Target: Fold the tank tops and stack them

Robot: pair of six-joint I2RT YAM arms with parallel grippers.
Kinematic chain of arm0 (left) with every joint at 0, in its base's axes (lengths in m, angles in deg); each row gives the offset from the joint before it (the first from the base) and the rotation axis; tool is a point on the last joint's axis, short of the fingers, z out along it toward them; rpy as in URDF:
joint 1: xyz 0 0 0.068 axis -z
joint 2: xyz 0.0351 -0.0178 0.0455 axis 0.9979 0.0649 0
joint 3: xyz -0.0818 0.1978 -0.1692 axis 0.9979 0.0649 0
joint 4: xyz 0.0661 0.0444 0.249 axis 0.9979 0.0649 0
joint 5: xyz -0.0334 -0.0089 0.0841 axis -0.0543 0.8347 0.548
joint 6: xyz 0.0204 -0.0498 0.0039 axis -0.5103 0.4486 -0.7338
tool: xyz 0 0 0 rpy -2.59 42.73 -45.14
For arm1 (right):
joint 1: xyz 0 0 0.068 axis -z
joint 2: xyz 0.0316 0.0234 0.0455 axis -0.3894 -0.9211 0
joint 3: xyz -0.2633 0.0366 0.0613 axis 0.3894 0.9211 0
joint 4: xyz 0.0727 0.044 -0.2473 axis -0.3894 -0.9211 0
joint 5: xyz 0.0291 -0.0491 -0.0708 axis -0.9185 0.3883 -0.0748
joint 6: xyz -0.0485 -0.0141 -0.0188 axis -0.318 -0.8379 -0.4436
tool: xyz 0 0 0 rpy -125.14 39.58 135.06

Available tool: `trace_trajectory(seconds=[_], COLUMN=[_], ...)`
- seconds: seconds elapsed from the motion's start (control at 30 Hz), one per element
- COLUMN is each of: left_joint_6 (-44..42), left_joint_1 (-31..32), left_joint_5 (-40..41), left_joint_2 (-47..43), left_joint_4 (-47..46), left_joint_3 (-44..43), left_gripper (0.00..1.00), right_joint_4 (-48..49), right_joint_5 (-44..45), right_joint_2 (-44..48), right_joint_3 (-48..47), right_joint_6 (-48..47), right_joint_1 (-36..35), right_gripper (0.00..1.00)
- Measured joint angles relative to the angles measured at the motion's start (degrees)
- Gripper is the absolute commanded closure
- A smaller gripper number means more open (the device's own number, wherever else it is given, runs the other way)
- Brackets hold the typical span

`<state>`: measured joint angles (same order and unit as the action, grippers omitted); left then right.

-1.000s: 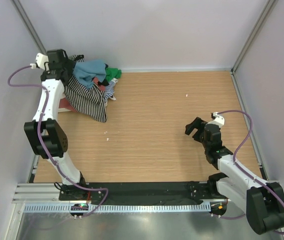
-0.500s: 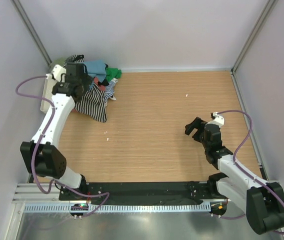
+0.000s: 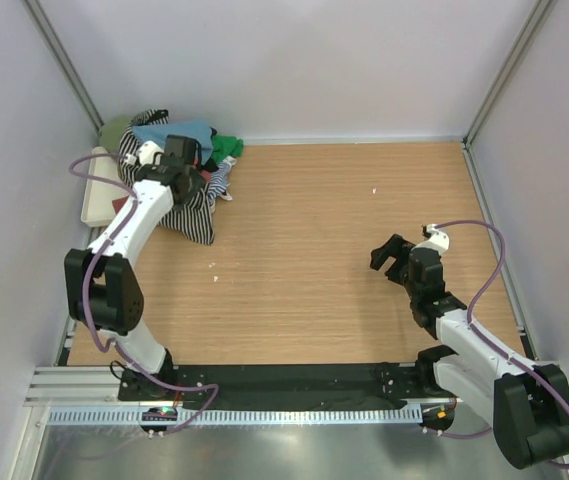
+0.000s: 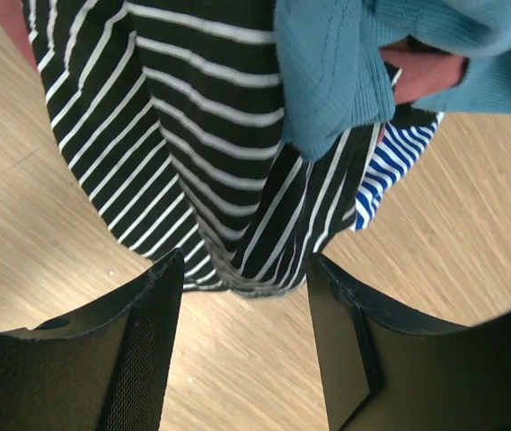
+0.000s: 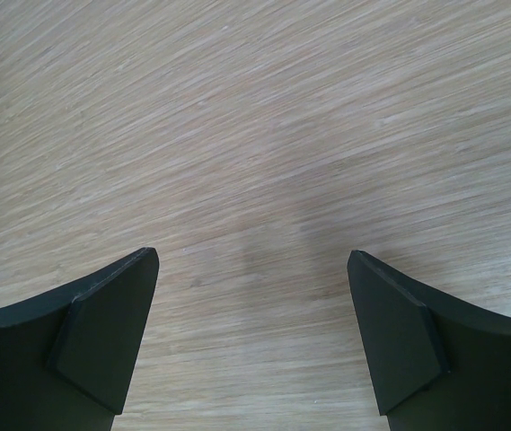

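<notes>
Tank tops (image 3: 186, 165) lie in a loose heap at the upper left of the top view, in the far left corner of the wooden table (image 3: 344, 220). A black-and-white striped top (image 3: 192, 212) spills out of the heap toward the middle of the table. A teal-blue top (image 3: 179, 133) sits on top, a green one (image 3: 227, 147) shows at the heap's right edge, and an olive one (image 3: 114, 130) at its left edge by the wall.

In the left wrist view the teal-blue top drapes over the striped cloth at the upper right, with a coral patch (image 4: 421, 76) beneath it. A blue-and-white striped piece (image 4: 390, 166) hangs just beside it.

The left gripper (image 4: 242, 269) hovers over the near edge of the heap. Its jaws are partly spread, and the striped hem dips in between the tips. Neither finger visibly presses the cloth, so nothing is held.

The right gripper (image 3: 392, 255) is well apart from the heap, at the right centre of the top view. Its jaws are spread wide over bare wood with nothing between them.
</notes>
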<state>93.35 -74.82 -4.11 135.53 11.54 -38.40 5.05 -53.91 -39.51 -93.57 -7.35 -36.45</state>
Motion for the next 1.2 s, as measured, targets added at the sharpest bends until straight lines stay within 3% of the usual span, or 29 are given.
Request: trace_trajectory(seconds=[0.07, 0.1, 0.13, 0.3, 0.43, 0.5, 0.67, 0.8, 0.9, 1.03, 1.2], left_joint_6=[-0.46, -0.9, -1.14, -2.62, -1.62, -1.16, -0.09, 2.58, 4.72, 7.72, 8.63], left_joint_1=[0.0, 0.0, -0.02, -0.35, -0.76, -1.49, -2.84, -2.69, -2.19, 1.97, 16.44], left_joint_5=[0.63, 0.98, 1.33, 3.58, 9.51, 12.52, 14.8, 10.62, 4.87, -5.6, -11.41], left_joint_2=[2.43, 3.37, 4.68, 10.16, 6.82, 0.15, -24.81, -35.91, -38.23, -35.04, -26.18], left_joint_4=[-0.02, 0.07, 0.33, 7.87, 12.87, 12.09, 0.15, -6.99, -10.38, -12.74, -15.1], left_joint_3=[-1.53, -2.21, -3.34, -14.93, -23.5, -23.85, -18.86, -19.8, -19.74, -18.62, -16.04], left_gripper=[0.62, 0.97, 1.0, 1.0, 1.0, 1.0, 1.0, 1.0, 1.0, 1.0, 1.0], right_joint_4=[0.0, 0.0, 0.0, 0.0, 0.0, 0.0, 0.04, 0.09, 0.13, 0.13, 0.22], right_joint_5=[0.0, 0.0, 0.0, 0.02, 0.0, 0.0, -0.02, -0.04, -0.04, -0.04, -0.02], right_joint_2=[0.0, 0.0, 0.0, 0.0, 0.0, 0.0, -0.02, -0.48, -0.46, -0.48, -0.48], right_joint_3=[-0.02, -0.02, -0.02, -0.02, -0.02, -0.04, -0.04, -0.07, -0.09, -0.15, -0.26], right_joint_6=[0.0, 0.0, -0.02, 0.0, 0.0, 0.0, 0.0, 0.0, 0.0, -0.02, -0.02], right_joint_1=[0.0, 0.0, 0.0, 0.0, 0.0, 0.0, 0.0, 0.0, 0.0, 0.0, 0.0], right_gripper=[0.07, 0.07, 0.07, 0.07, 0.07, 0.07, 0.07, 0.07, 0.07, 0.07, 0.07])
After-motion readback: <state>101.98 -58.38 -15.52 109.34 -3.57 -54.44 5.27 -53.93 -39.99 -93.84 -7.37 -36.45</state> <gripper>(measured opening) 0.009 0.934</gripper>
